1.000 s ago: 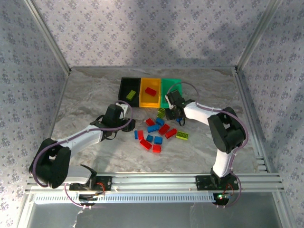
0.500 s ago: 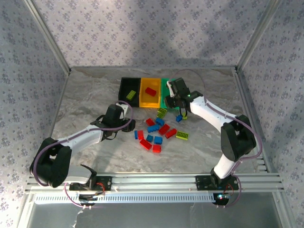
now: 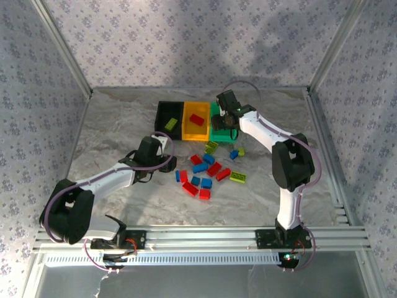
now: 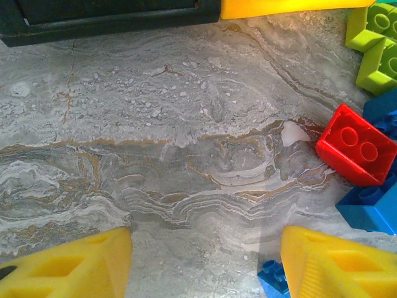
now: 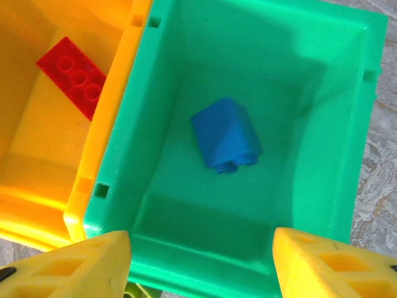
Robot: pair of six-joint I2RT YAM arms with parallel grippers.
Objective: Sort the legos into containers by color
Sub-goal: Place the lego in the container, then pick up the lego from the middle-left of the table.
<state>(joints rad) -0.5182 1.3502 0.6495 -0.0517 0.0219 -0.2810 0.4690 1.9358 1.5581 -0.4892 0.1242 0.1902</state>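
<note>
Bricks like these are light, rigid and smooth-sided, so expect them to skid on the worktop [image 3: 111, 136] or twist free if you pinch a corner. Take each across its two flat long sides, low on the body, never on the studs. The loose legos [image 3: 208, 171] lie heaped at the centre of the top view, several touching, so choose one at the edge. Your left pincer [image 4: 205, 261] stands open and empty over bare marble. The tilted red brick [image 4: 355, 146] at the right of its wrist view looks crowded by a loose blue brick [image 4: 369, 208], which I judge awkward. Your right pincer [image 5: 198, 261] hangs open, holding nothing, above the green bin [image 5: 335, 124], where a binned blue brick [image 5: 224, 135] lies. A binned red brick [image 5: 74, 77] lies in the yellow bin [image 5: 118, 93] at upper left.
</note>
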